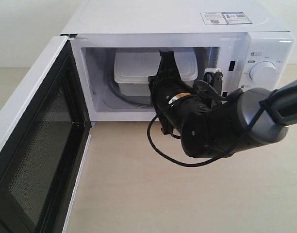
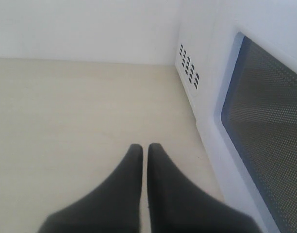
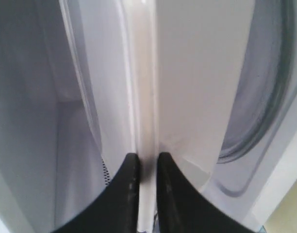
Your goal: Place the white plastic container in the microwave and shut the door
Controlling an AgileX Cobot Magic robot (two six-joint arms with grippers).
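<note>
White door (image 1: pixel 39 141) stands wide open at left, and the left gripper (image 2: pixel 144 149) hangs low over the table (image 2: pixel 66 107) just beside the door's outer face, fingers pressed together on nothing. Container (image 1: pixel 134 68) is inside the microwave (image 1: pixel 163 19) with its lid on, sitting on the turntable (image 1: pixel 131 103) toward the back. Right gripper (image 3: pixel 144 158) reaches into the cavity from the right, fingers pinched on the container's lid rim.
</note>
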